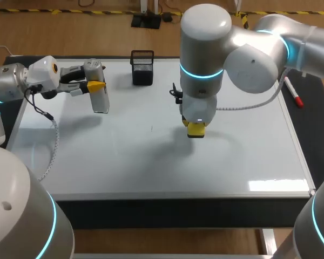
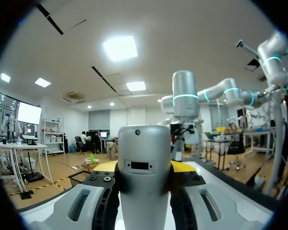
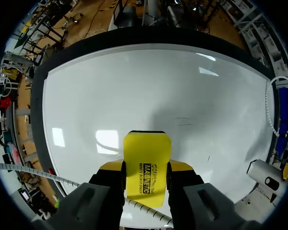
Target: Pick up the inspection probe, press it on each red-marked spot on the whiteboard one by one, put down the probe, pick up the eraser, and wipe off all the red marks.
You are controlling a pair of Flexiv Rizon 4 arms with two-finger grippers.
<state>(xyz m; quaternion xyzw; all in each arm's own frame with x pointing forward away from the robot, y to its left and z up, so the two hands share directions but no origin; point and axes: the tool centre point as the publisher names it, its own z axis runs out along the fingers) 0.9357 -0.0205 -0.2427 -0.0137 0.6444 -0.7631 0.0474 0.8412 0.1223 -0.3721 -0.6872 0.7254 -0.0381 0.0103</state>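
Eraser [image 1: 195,130] mostly hidden beneath right arm [image 1: 205,48]

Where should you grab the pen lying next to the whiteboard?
Grip the pen at its middle from straight above, fingers across its thin barrel. It lies flat beside the whiteboard, at its right edge, long and slim, so both long sides look free.

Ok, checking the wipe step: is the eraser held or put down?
Held: the right claw grips the eraser from both sides, over the whiteboard.
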